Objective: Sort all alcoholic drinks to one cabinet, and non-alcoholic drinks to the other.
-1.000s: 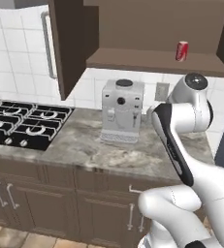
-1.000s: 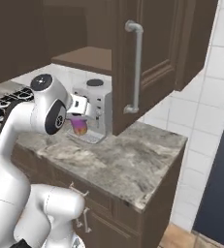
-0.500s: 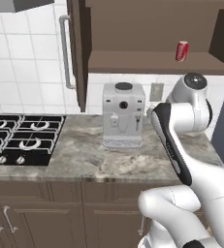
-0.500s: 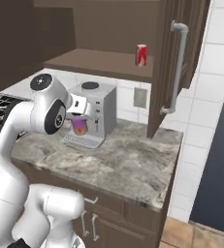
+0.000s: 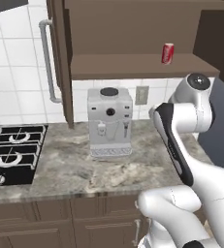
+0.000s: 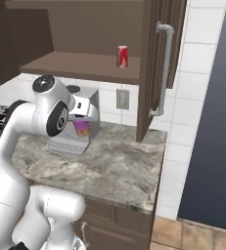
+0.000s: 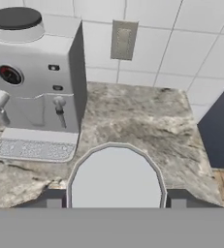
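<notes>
White arm (image 5: 181,145) folding high, my gripper (image 6: 81,131) clasping the purple can (image 6: 80,128) | marble counter (image 6: 109,166) carrying coffee machine (image 5: 109,123) | red can (image 5: 168,53) sitting on open cabinet shelf (image 5: 133,65)

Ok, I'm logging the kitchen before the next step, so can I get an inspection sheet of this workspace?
Surface: stone counter, nothing spilled.
Job's things: red can upright on the open cabinet's shelf; purple can held near the coffee machine.
Clutter: coffee machine on the counter.
Grippers: gripper shut on the purple can.
Cables: nothing seen.
Surroundings: stove at left, outlet on tiled wall, cabinet door open.
</notes>
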